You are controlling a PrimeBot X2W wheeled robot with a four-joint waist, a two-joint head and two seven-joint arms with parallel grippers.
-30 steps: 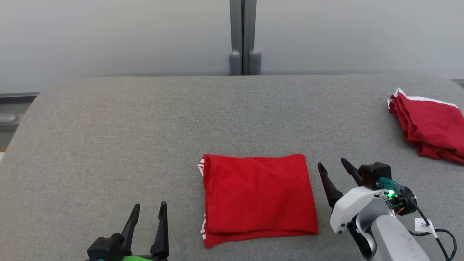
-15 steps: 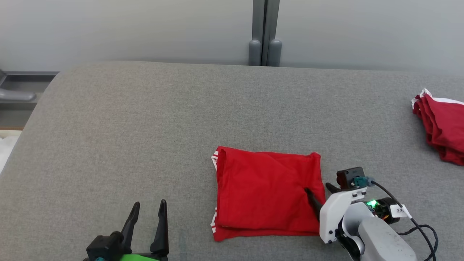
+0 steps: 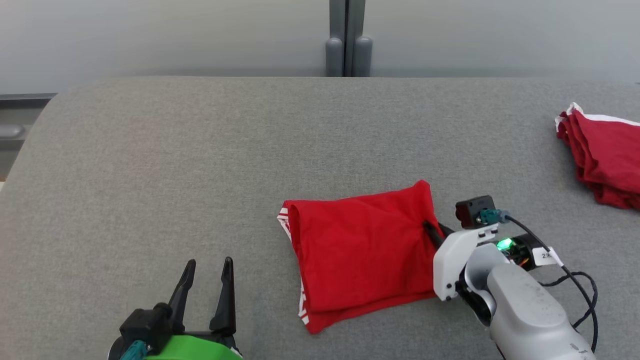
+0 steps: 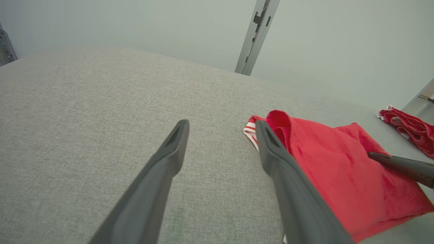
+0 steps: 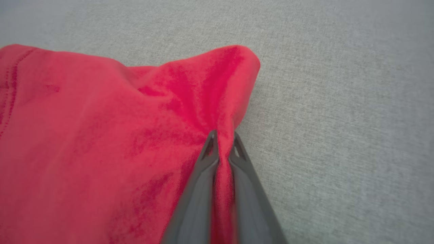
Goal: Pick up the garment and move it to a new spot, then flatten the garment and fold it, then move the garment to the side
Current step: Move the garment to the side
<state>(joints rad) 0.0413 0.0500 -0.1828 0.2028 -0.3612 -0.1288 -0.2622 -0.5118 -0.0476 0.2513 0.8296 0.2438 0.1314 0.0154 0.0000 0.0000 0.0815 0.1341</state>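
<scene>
The garment (image 3: 360, 250) lies folded into a bright red rectangle on the grey cloth-covered table (image 3: 200, 150), with white red-striped sleeve trim showing at its left edge. My right gripper (image 3: 429, 229) is shut on the garment's right edge. In the right wrist view, a pinched ridge of the garment (image 5: 101, 135) runs between the tips of that gripper (image 5: 222, 136), and the corner beyond them bunches upward. My left gripper (image 3: 210, 261) stands open over bare table at the lower left. From the left wrist, this gripper (image 4: 221, 123) holds nothing and the garment (image 4: 332, 176) lies to its right.
A second red cloth (image 3: 605, 165) with white trim lies folded at the table's far right edge; it also appears as the cloth (image 4: 407, 127). A grey post (image 3: 345, 40) stands behind the table against a pale wall. Broad bare table stretches left and behind.
My right gripper moved left onto the garment's right edge and shut on it. The garment's right side is pulled up and skewed. The head camera also shifted; the left gripper kept its place.
</scene>
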